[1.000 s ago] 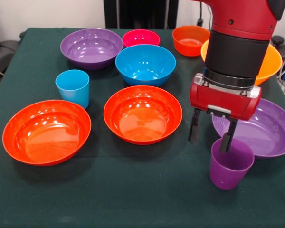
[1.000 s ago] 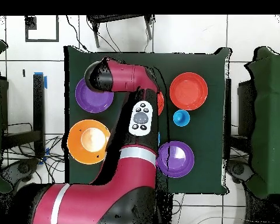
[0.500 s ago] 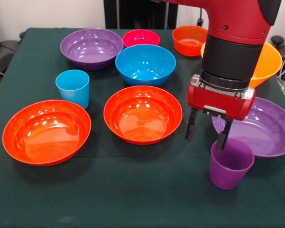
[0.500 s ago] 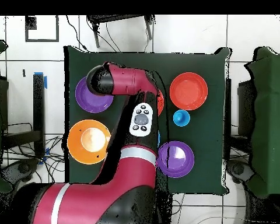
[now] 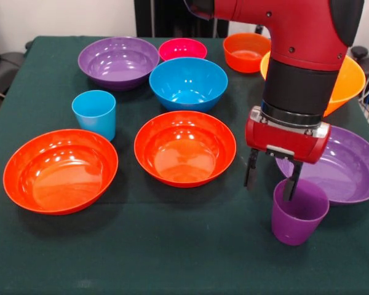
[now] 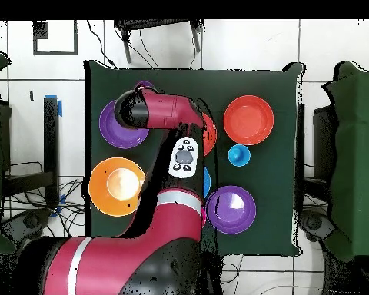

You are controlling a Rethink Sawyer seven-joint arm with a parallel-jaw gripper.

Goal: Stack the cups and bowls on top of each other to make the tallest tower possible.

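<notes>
My end effector (image 5: 270,182) hangs over the purple cup (image 5: 298,212), and its two fingers (image 5: 251,168) are spread apart. One finger dips just inside the cup's rim, and the other hangs outside it, above the bare table (image 5: 172,246). Only the front view shows this. From overhead my own red arm (image 6: 172,115) covers my end effector and the cup, so I cannot see them there.

The purple cup is small, shiny and upright, and it stands alone. Right behind it is a wide purple bowl (image 5: 344,166). On the other side of my end effector sits a wide orange-red bowl (image 5: 184,147), and past that a second orange-red bowl (image 5: 60,170). The light blue cup (image 5: 95,114) stands well apart from me. Farther back are the blue bowl (image 5: 188,83), another purple bowl (image 5: 118,61), the pink bowl (image 5: 182,49), the small orange bowl (image 5: 245,50) and the big yellow-orange bowl (image 5: 350,80).
</notes>
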